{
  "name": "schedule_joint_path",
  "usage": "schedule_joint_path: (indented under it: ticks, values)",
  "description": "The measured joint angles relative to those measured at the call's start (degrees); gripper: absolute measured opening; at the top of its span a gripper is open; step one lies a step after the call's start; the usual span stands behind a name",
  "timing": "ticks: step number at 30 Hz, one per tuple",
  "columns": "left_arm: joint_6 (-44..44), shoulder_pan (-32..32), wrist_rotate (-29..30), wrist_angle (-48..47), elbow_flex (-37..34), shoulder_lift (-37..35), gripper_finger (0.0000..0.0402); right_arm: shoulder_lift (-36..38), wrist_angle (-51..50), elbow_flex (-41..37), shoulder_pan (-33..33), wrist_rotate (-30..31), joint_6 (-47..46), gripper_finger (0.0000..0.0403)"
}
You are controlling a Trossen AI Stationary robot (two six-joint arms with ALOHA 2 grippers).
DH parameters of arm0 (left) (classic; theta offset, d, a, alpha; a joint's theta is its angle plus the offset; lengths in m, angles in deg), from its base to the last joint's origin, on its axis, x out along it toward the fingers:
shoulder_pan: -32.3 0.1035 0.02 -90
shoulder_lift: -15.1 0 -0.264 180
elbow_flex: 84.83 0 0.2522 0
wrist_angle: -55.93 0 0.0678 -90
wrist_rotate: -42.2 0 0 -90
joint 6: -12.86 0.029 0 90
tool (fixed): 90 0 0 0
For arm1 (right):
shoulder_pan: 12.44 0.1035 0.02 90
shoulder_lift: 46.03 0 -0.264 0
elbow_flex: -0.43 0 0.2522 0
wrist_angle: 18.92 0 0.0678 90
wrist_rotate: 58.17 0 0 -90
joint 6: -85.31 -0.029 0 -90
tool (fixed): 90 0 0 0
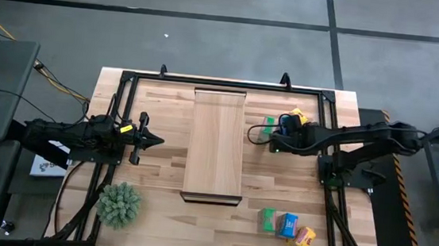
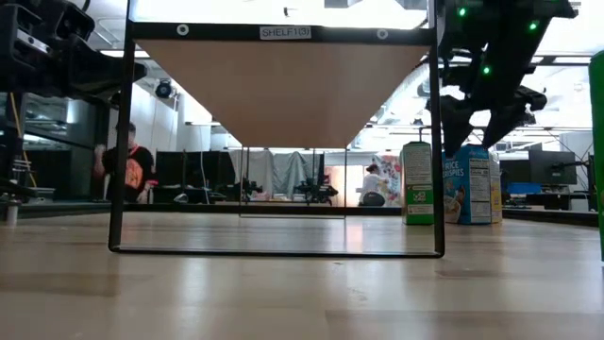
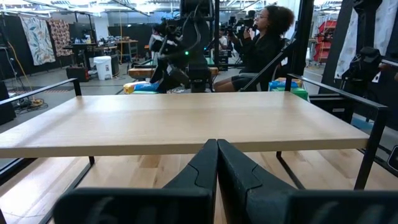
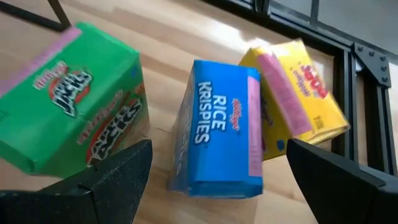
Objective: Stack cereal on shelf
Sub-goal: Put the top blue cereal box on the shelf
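The shelf (image 1: pixel 216 145) is a pale wooden board raised on a black frame in the middle of the table. Three small cereal boxes stand on the tabletop to its right, toward the far edge: green (image 4: pixel 68 106), blue (image 4: pixel 217 137) and yellow (image 4: pixel 298 102). My right gripper (image 4: pixel 217 180) hovers above them, open, with one finger on either side of the blue box and clear of it. In the low view it (image 2: pixel 481 118) hangs over the blue box and yellow box. My left gripper (image 1: pixel 154 140) waits left of the shelf, shut.
Three more boxes sit near the table's near right corner: green (image 1: pixel 267 220), blue (image 1: pixel 288 225) and yellow-orange (image 1: pixel 304 239). A spiky green plant (image 1: pixel 119 203) stands at the near left. A black frame (image 1: pixel 128 79) runs around the table. People show in the room beyond.
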State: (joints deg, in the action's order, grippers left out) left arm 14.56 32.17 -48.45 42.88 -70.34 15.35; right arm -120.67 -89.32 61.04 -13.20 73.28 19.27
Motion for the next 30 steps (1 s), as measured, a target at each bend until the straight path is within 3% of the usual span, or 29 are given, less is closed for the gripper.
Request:
schedule_joint_path:
  ticks: [11,24,30]
  values:
    - [0.0,0.0,0.0,0.0,0.0,0.0,0.0003,-5.4,0.3,0.0,0.0,0.3,-2.4,0.0349]
    - [0.0,0.0,0.0,0.0,0.0,0.0,0.0003,-4.8,-0.1,0.0,0.0,0.2,-2.6,0.0189]
    - [0.0,0.0,0.0,0.0,0.0,0.0,0.0003,-4.8,-3.7,1.6,0.0,-1.6,-2.4,0.0139]
